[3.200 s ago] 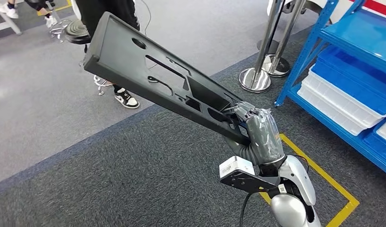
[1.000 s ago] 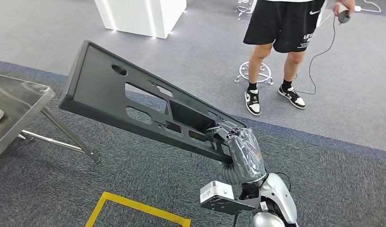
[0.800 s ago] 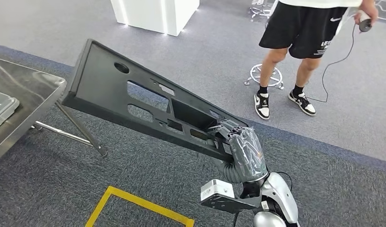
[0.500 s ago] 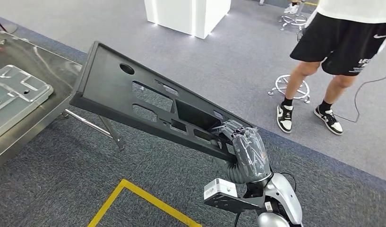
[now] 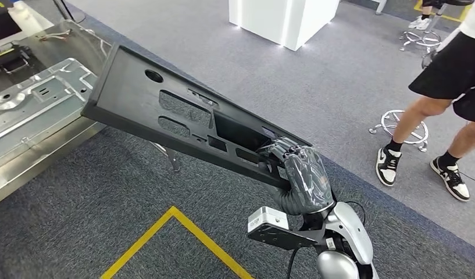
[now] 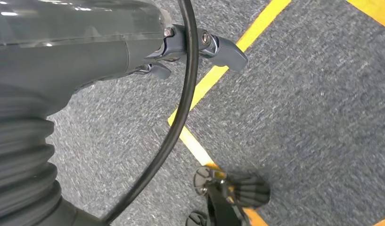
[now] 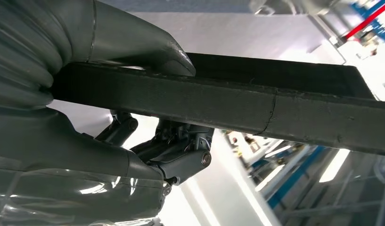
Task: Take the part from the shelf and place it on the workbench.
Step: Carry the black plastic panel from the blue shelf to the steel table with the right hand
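The part is a long black plastic panel (image 5: 165, 110) with several cut-outs. My right hand (image 5: 302, 174) grips it by its near end and holds it up in the air, slanting away to the left. Its far end hangs over the corner of the steel workbench (image 5: 78, 32) at the upper left. In the right wrist view the thumb (image 7: 134, 42) lies on one face of the panel's edge (image 7: 228, 101) and the fingers (image 7: 181, 150) curl under the other. My left hand (image 6: 110, 47) hangs over the carpet and holds nothing, fingers apart.
A silver stamped metal sheet (image 5: 37, 104) and a black device (image 5: 8, 40) lie on the workbench. Yellow tape (image 5: 182, 232) marks the carpet below. A white pillar (image 5: 281, 17) stands at the back; a person's legs (image 5: 444, 116) and a stool base (image 5: 397, 125) are on the right.
The whole view has swung round: the blue shelf is gone, the workbench has come in from the left and the person has slid to the right. The right hand's grip on the panel is unchanged.
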